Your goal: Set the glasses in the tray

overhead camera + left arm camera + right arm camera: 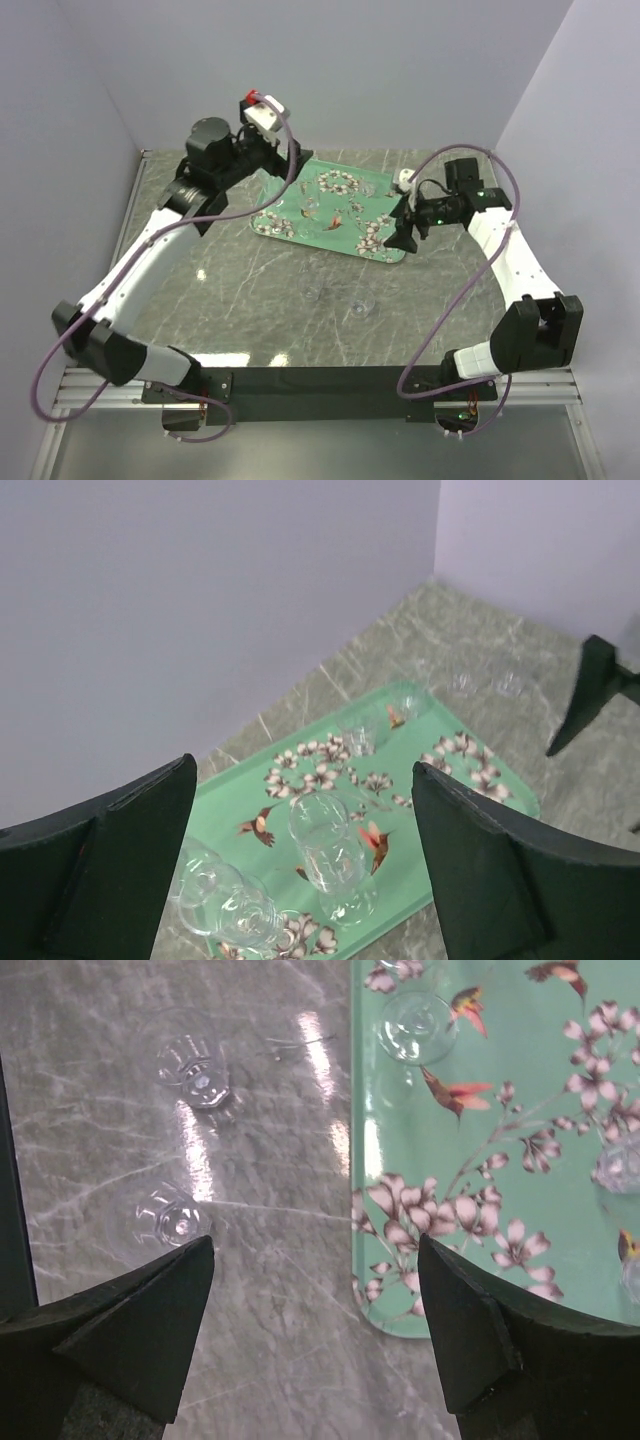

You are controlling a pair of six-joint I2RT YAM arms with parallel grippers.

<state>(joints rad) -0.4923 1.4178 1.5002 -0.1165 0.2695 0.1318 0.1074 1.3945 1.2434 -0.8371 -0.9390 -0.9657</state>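
Where the grey marbled desk [250, 300] ran nearest the arm bases, two of the glasses stood off the tray [510, 1030]. The near glass [165, 1215] stood close by the right pincer [315, 1250], the second glass [195, 1065] a little apart from it. Both were upright on bare stone, just short of the tray's near rim. The right pincer hung over the tray's near right corner, jaws spread wide, nothing between them. The tray lay mid-desk, skewed to the desk's edges. On it were a stemmed glass [330, 855], upright near the middle, a close pair [225, 905] at the left end and a small glass [360, 735] farther along. The left pincer [305, 770] hovered over the tray's far left side, jaws wide apart, empty.
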